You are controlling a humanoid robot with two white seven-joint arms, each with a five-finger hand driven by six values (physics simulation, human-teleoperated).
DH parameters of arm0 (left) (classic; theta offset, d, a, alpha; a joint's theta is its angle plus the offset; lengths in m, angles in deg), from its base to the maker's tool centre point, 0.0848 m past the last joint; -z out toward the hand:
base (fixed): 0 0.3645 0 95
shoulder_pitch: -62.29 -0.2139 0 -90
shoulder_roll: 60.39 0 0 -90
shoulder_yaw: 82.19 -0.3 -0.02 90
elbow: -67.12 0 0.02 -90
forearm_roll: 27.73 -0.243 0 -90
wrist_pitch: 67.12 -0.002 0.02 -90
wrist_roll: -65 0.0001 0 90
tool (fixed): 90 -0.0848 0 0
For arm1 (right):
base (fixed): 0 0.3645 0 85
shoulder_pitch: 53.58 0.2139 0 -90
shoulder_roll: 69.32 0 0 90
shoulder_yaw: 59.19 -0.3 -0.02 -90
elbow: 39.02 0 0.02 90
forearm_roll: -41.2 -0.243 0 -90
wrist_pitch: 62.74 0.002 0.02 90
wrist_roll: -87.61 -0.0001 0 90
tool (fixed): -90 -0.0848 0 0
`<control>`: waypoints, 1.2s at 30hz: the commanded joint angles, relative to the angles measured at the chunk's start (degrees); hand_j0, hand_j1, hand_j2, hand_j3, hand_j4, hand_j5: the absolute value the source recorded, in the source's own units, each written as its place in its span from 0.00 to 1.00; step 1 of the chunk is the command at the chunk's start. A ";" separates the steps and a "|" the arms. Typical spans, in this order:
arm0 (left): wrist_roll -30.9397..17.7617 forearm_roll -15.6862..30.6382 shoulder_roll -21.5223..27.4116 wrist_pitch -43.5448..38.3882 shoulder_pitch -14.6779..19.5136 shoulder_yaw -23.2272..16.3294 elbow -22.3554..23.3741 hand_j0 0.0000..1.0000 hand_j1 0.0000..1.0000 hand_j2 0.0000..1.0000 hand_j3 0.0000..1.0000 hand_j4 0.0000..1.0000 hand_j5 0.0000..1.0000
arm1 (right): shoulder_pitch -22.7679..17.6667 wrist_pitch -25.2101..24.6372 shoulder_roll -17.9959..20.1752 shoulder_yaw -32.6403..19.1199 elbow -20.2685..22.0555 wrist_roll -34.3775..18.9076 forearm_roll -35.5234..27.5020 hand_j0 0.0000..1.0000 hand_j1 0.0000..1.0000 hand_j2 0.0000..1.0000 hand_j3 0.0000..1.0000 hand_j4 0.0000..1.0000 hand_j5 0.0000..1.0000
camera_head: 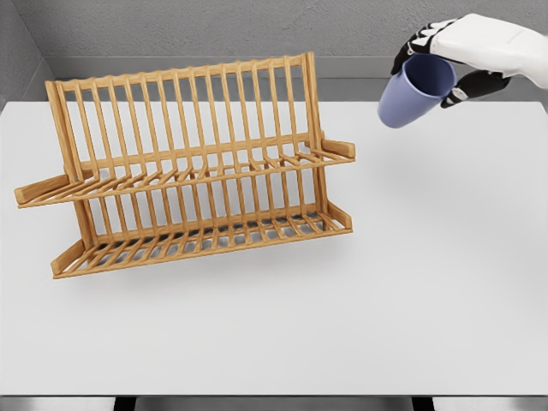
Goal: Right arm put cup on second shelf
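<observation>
A blue-violet cup [415, 90] hangs in the air at the upper right, tilted with its mouth turned up and to the right. My right hand [449, 64] is shut on it, black fingers wrapped around the rim end. The cup is to the right of and level with the upper part of a wooden two-tier rack [193, 167]. The rack stands on the white table [342, 325], with an upper shelf [214, 171] and a lower shelf [205, 244], both of slats and both bare. Clear air separates the cup from the rack's right post.
Grey walls close off the back and the left. The table's front edge runs along the bottom of the view. Short wooden arms stick out from the rack's ends on both sides.
</observation>
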State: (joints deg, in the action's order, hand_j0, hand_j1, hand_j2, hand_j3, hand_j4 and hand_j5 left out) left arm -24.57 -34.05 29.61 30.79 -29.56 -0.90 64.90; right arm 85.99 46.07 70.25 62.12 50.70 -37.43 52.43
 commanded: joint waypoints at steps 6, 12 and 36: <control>-0.07 -0.01 0.00 0.00 0.00 0.01 0.03 1.00 1.00 1.00 1.00 1.00 1.00 | -0.09 0.00 -1.06 -0.03 3.80 0.04 -0.24 0.64 0.64 0.64 0.64 0.64 0.64; 0.02 -0.01 0.00 0.00 0.00 0.01 -0.06 1.00 1.00 1.00 1.00 1.00 1.00 | -0.09 0.00 -2.55 0.06 6.87 0.04 -0.24 0.64 0.64 0.64 0.64 0.64 0.64; 0.02 0.08 0.00 0.00 0.00 0.01 0.03 1.00 1.00 1.00 1.00 1.00 1.00 | 0.70 0.35 -8.26 2.17 10.65 0.04 -0.33 0.64 0.64 0.64 0.64 0.64 0.64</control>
State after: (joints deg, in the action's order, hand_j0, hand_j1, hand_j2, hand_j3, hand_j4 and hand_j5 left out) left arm -24.58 -34.04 29.61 30.79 -29.47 -0.90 64.90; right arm 86.60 46.45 62.64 63.67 61.33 -37.43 52.26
